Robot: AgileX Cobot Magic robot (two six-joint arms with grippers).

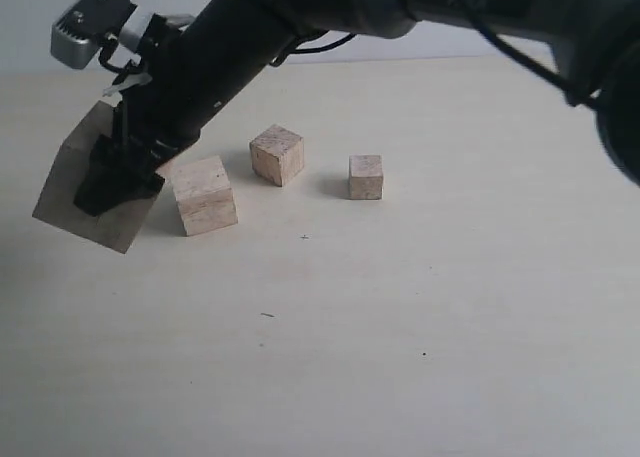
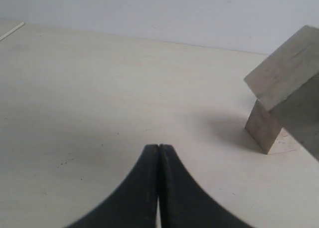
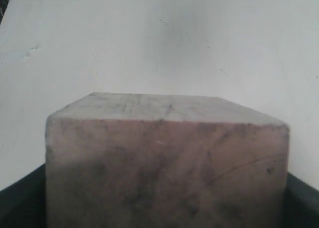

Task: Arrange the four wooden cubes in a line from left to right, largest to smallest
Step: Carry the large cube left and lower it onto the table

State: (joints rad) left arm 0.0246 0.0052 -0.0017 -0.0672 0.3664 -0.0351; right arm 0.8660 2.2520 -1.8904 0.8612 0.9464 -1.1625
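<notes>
While the right gripper [image 1: 118, 182] clamps the largest cube [image 1: 70, 187], tilted at the frame's left edge, placement is in hand.
Next, I judge: level it and set it down left of the three smaller cubes [image 1: 277, 155]; left gripper [image 2: 158, 155] is closed and empty.

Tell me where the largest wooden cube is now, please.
In the exterior view, the largest cube is tilted at the far left, gripped by the right hand; its nearest neighbour is the second-largest cube, just to its right.
</notes>
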